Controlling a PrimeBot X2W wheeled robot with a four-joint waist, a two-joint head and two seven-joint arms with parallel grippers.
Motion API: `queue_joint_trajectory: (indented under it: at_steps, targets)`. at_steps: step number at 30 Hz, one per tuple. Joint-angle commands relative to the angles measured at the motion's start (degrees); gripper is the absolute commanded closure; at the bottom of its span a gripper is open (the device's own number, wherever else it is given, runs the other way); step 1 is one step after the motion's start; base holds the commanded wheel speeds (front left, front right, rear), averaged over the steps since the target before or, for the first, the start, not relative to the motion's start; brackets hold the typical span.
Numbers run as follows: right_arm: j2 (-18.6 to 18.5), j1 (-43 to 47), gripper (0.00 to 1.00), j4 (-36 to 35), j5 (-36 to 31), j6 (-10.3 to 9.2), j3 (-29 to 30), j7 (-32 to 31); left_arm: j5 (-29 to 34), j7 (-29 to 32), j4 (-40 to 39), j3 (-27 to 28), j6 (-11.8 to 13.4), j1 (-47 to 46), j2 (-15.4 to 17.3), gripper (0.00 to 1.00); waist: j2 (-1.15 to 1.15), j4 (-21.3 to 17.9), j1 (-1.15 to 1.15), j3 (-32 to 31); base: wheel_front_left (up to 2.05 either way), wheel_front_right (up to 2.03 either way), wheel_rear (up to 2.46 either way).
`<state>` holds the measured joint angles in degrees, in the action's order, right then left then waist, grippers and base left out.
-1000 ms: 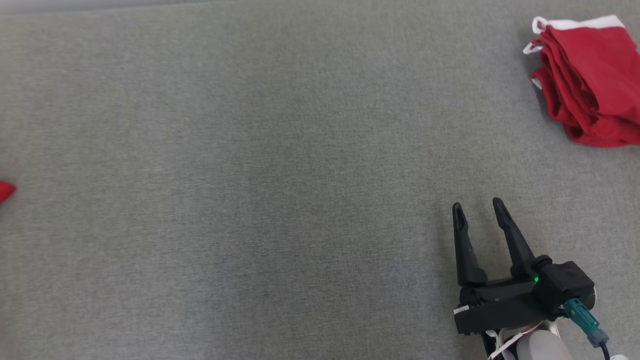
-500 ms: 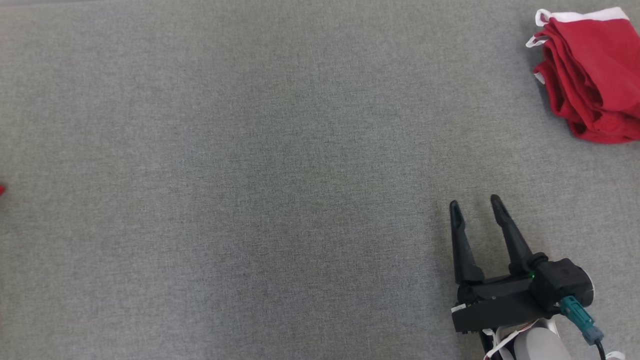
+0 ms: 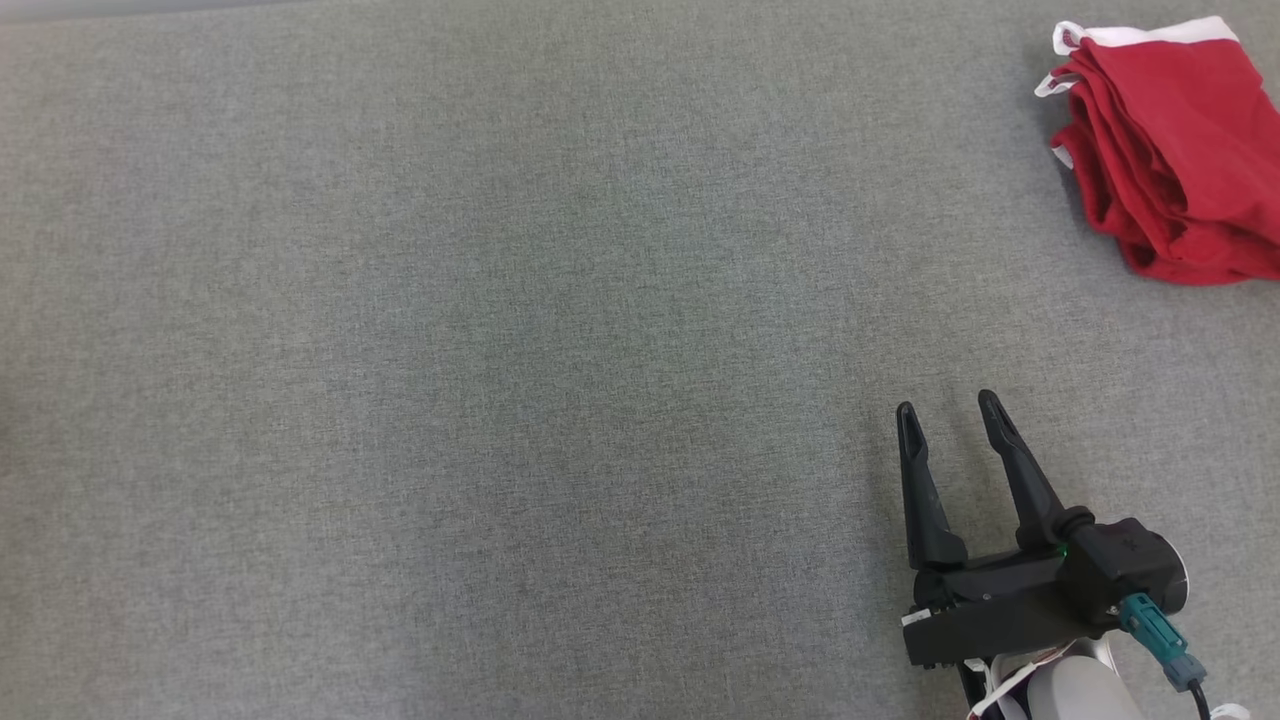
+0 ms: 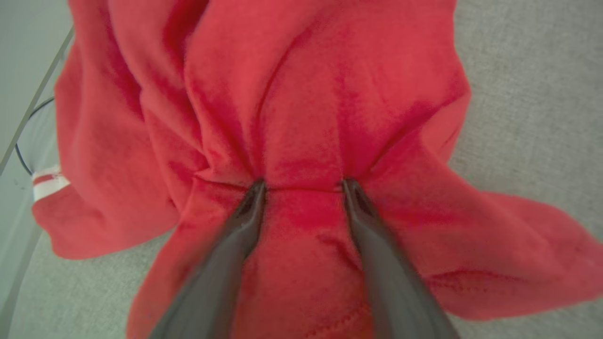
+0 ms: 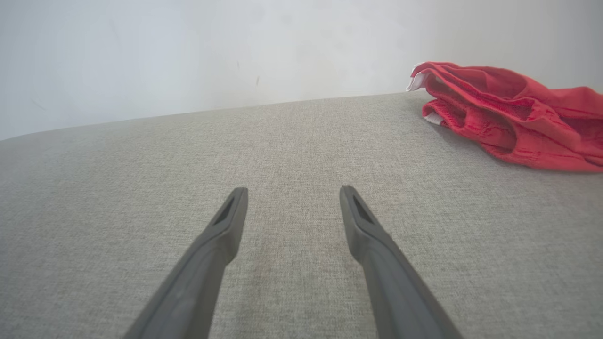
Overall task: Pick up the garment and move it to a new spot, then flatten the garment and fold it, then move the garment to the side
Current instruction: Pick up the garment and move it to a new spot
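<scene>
1. A red garment (image 4: 301, 94) is seen in the left wrist view, crumpled on the grey cloth surface (image 4: 532, 94). It is bunched into deep folds and spread across most of that view.
2. The left gripper (image 4: 304, 186) is set down on this garment. Its two fingers are held wide apart, so the pincer is open. Both tips are sunk into the cloth, and a tight crease is drawn from one tip to the other.
3. A white-and-red striped band (image 4: 47, 184) is shown at the garment's left side in that view, close to the surface's edge. A thin black cable (image 4: 21, 155) is seen just beyond that edge.
4. The right gripper (image 3: 947, 404) is found at the lower right of the head view, with its fingers pointed up the view. Its fingers are also spread open, and bare grey surface is seen between them.
5. A folded red pile (image 3: 1170, 150) is laid in the top right corner of the head view, well apart from the right gripper and partly cut off by the frame. White trim (image 3: 1150, 32) is shown along its far edge.
6. In the right wrist view, the pile is seen at the upper right, near the far edge of the surface, and a pale wall (image 5: 188, 56) is seen behind it.
</scene>
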<state>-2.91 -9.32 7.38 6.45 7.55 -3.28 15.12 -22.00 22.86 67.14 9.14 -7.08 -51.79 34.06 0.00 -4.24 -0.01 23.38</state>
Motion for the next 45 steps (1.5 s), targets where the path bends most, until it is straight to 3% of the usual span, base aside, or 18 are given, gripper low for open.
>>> queue_joint_trajectory:
  at_steps: [1,6,7,10,17,25,33,38,45]
  targets:
    - [0.1,-0.1,0.0,0.0,-0.4,-0.15,0.2,0.0,-0.1,-0.8,0.9,-0.5,0.0,1.8,-1.1,1.0,0.0,0.0,0.01,-0.1,0.0,0.0,0.0]
    - [0.1,0.3,0.0,0.2,-0.5,-0.15,0.4,0.0,1.1,-7.9,-1.7,-1.3,-0.1,1.9,0.5,1.0,0.0,0.2,0.01,-1.0,0.0,0.0,0.0]
    - [0.0,0.7,0.0,0.6,0.1,-0.15,0.8,0.0,2.6,-17.4,-5.3,-2.4,-0.1,-0.3,1.9,1.0,0.0,1.0,0.01,-2.6,0.0,0.0,0.0]
    - [0.1,1.3,0.0,1.1,0.4,-0.15,1.2,0.0,3.8,-23.3,-8.5,-3.7,-0.2,-2.4,2.0,1.0,0.0,1.9,0.01,-4.0,0.0,0.0,0.0]
    - [0.1,2.3,0.0,2.0,1.1,-0.15,0.7,0.0,4.4,-30.0,-19.2,-6.9,-0.4,-8.6,0.3,1.0,0.0,3.1,0.01,-6.9,0.0,0.0,0.0]
    - [0.0,3.0,0.0,2.8,3.6,-0.15,-0.4,0.0,2.0,-24.9,-39.2,-11.0,-0.3,-9.9,-3.5,1.0,0.0,-0.4,0.01,-9.6,0.0,0.0,0.0]
    - [0.1,3.1,0.0,3.3,6.2,-0.15,-0.9,0.0,-0.2,-15.2,-58.1,-13.7,0.9,-5.7,-6.0,1.0,0.0,-8.6,0.01,-10.3,0.0,0.0,0.0]
    - [0.1,4.1,0.0,3.8,7.1,-0.15,-0.1,0.0,-2.0,-12.5,-62.4,-17.7,0.6,-2.7,-9.5,1.0,0.0,-12.3,0.01,-10.4,0.0,0.0,0.0]
    - [0.1,4.9,0.0,4.3,6.5,-0.15,0.8,0.0,-3.0,-13.5,-62.8,-25.3,0.1,1.3,-14.5,1.0,0.0,-13.3,0.01,-10.7,0.0,0.0,0.0]
